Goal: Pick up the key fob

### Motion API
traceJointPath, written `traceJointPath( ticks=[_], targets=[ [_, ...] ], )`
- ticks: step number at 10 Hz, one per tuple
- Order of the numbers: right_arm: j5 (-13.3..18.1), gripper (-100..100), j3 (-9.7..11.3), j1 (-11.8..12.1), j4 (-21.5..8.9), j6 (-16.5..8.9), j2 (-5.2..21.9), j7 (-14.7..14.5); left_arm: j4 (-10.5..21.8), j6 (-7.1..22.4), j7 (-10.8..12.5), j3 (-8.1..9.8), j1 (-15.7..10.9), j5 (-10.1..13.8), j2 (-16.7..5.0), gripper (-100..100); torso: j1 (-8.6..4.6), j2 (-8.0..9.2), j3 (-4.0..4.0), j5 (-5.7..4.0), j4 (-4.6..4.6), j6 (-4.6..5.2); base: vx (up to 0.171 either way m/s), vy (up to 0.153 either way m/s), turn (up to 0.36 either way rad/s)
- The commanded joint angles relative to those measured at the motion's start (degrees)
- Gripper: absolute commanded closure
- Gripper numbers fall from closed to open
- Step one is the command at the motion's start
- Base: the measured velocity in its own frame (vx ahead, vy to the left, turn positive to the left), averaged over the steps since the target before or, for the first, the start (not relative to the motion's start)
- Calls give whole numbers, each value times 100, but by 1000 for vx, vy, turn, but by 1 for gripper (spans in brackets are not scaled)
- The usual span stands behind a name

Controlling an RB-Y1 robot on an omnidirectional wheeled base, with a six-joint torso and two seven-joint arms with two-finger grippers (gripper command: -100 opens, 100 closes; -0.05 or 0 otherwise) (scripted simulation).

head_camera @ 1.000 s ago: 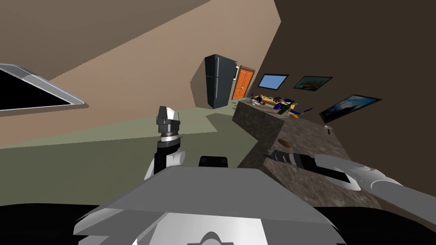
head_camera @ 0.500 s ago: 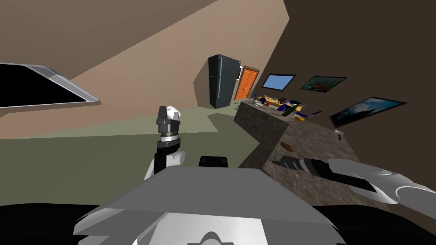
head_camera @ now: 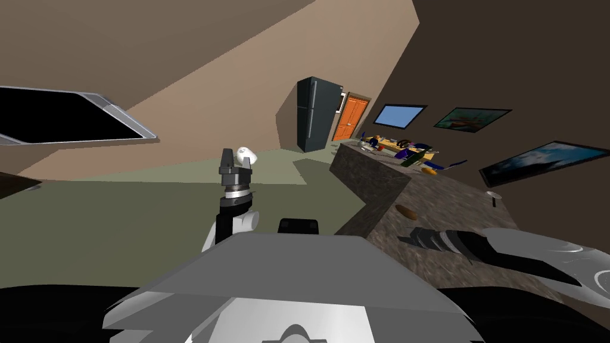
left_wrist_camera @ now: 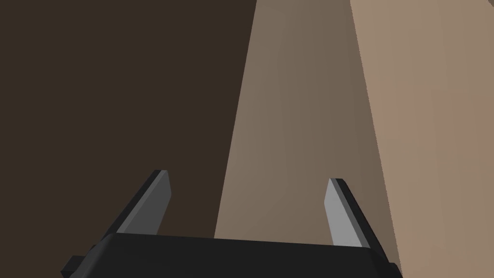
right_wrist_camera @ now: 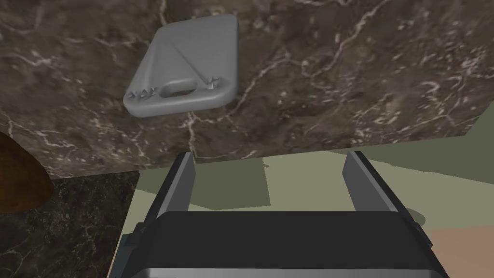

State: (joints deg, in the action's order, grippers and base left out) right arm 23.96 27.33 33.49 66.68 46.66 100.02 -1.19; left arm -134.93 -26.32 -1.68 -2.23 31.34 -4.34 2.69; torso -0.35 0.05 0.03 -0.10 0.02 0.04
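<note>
Your right gripper [right_wrist_camera: 270,155] reaches over the dark, white-veined counter [right_wrist_camera: 337,72] with its two fingers [right_wrist_camera: 185,176] spread wide apart. Nothing sits between them and they have hold of nothing. The key fob [right_wrist_camera: 185,67] is a flat grey piece with rounded corners and a slot near one end. It lies flat on the counter top close to the edge, beyond the fingertips and clear of them, lined up more with one finger than with the gap between the two. The fingertips reach about as far as the counter's edge, so what you see between the fingers is the green floor [right_wrist_camera: 308,178]. A brown oval thing [right_wrist_camera: 19,178] lies at the counter's edge off to one side of the key fob, apart from it. In the head view the right gripper [head_camera: 408,239] hovers over the near end of the counter [head_camera: 453,202], just short of the brown oval thing [head_camera: 408,211]. Farther along, close to the wall, stands a small grey item [head_camera: 493,195], and the far end of the counter carries a heap of colourful clutter [head_camera: 405,152]. Your left gripper [head_camera: 235,153] points upward in front of the chest, over the floor and well apart from the counter. In its wrist view its fingers [left_wrist_camera: 159,198] are likewise spread wide and hold nothing. Beyond the counter's far end stand a dark fridge [head_camera: 316,116] and an orange door [head_camera: 351,118], and framed pictures [head_camera: 470,118] hang on the dark wall above the counter.
</note>
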Motion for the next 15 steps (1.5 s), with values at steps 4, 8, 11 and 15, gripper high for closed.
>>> traceJointPath(
  ticks=[4,8,11,15],
  targets=[
    [73,0,188,212,-168,1,235,9,0,0,0,0,1,0,0,0,19,0,1,1,1,3,-22,-60,68],
    [229,-100,264,150,-354,-100,-147,-35,0,0,0,-1,1,0,1,0,37,-14,-8,6,-3,1,12,0,83],
    [233,100,267,148,-362,-102,-158,-38,0,0,0,0,1,0,1,0,39,-8,-5,8,-1,3,0,0,0],
    [374,-100,276,159,-230,-100,8,-195,0,0,0,0,1,0,1,0,39,-8,-4,8,-1,3,-14,-3,22]
  ],
)
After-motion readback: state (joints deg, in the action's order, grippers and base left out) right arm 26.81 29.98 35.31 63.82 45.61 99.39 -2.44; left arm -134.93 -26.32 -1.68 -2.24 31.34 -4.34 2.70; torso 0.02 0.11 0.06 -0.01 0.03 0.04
